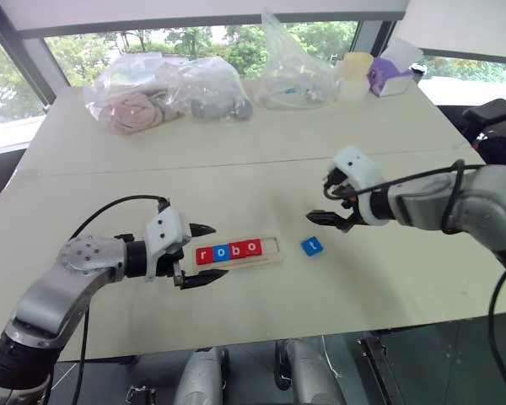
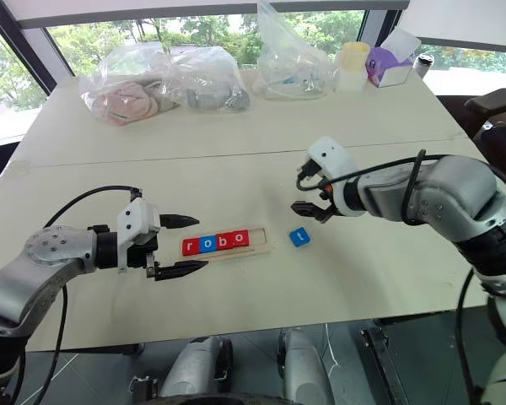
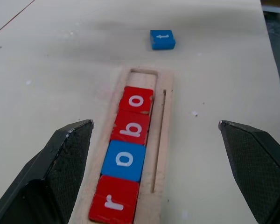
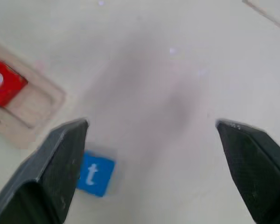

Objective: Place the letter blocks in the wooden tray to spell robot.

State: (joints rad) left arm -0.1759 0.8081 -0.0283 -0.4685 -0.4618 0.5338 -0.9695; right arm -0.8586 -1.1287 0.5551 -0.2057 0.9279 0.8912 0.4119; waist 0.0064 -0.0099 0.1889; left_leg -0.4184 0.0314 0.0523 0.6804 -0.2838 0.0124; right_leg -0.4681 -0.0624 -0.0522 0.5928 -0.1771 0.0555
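The wooden tray [image 1: 271, 246] lies in the table's front half. Four letter blocks sit in its slot reading r [image 1: 205, 255], o [image 1: 220, 252], b [image 1: 236, 250], o [image 1: 252, 247]: red, blue, red, red. The slot's right end [image 3: 143, 76] is bare. A blue t block [image 1: 312, 245] lies flat on the table just right of the tray, also in the right wrist view [image 4: 94, 174]. My left gripper [image 1: 220, 251] is open, its fingers straddling the tray's left end. My right gripper [image 1: 322, 202] is open and holds nothing, above and slightly behind the t block.
Clear plastic bags [image 1: 164, 93] with bundled contents lie along the table's far side, beside another bag [image 1: 291, 72], a pale cup [image 1: 355, 72] and a purple box [image 1: 392, 78]. The table's front edge [image 1: 261, 337] runs some way below the tray.
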